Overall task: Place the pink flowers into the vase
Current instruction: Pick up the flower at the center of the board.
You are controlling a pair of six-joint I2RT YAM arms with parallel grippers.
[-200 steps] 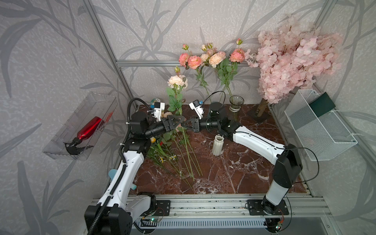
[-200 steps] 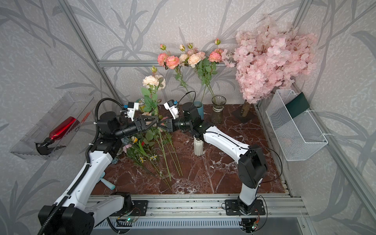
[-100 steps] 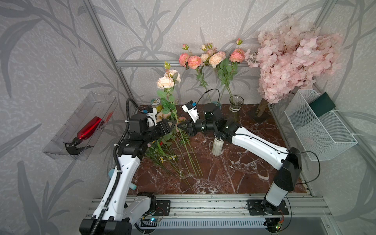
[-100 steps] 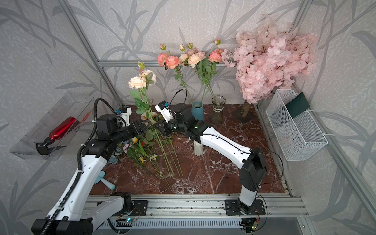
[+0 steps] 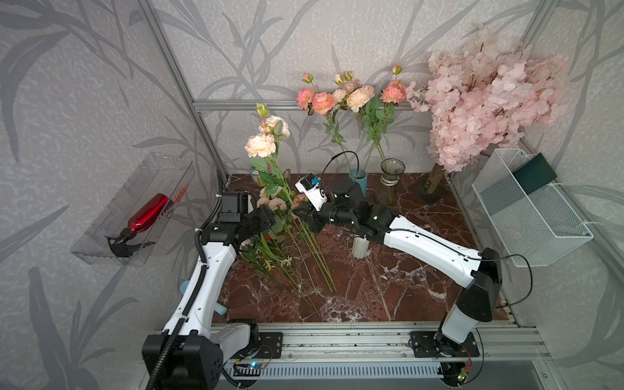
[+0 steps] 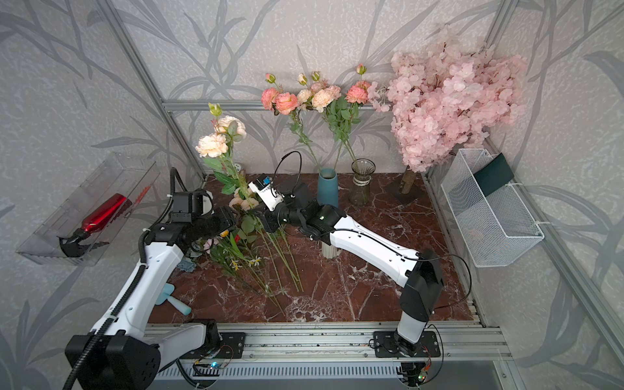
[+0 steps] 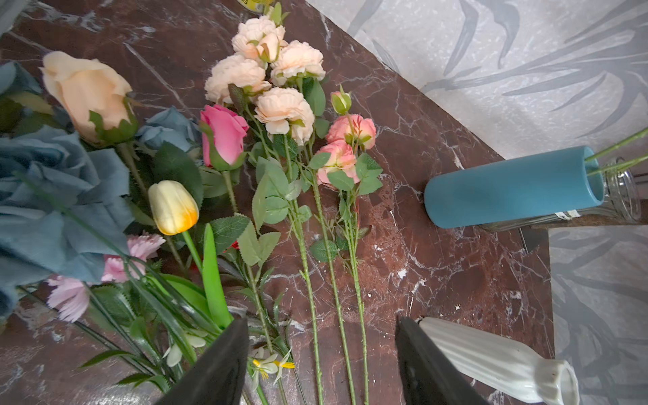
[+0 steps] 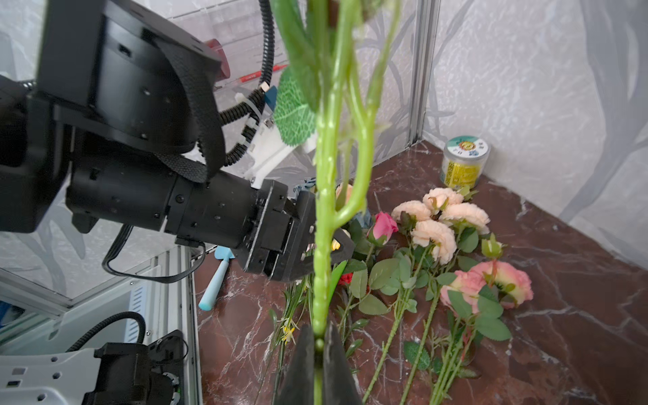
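Stem of one pink flower spray is clamped in the right end effector, jaws closed tight on it low down. That spray stands almost upright over the tabletop, leaning slightly, with its pale peach heads up high toward the back-left corner. A few more pink flowers lie flat on the marble, stems side by side, and two sprays already sit in the blue vase at the back wall. Meanwhile the left end effector has its jaws wide apart and holds nothing. It hangs over the lying stems, just beside the held stem, and I can't tell if it touches. Next to the lying pink ones there's a mixed bunch with a yellow tulip and dusty-blue blooms. A glass vase stands just beside the blue one, a white ribbed vase is partly behind the right arm, and the big blossom tree fills the back-right corner.
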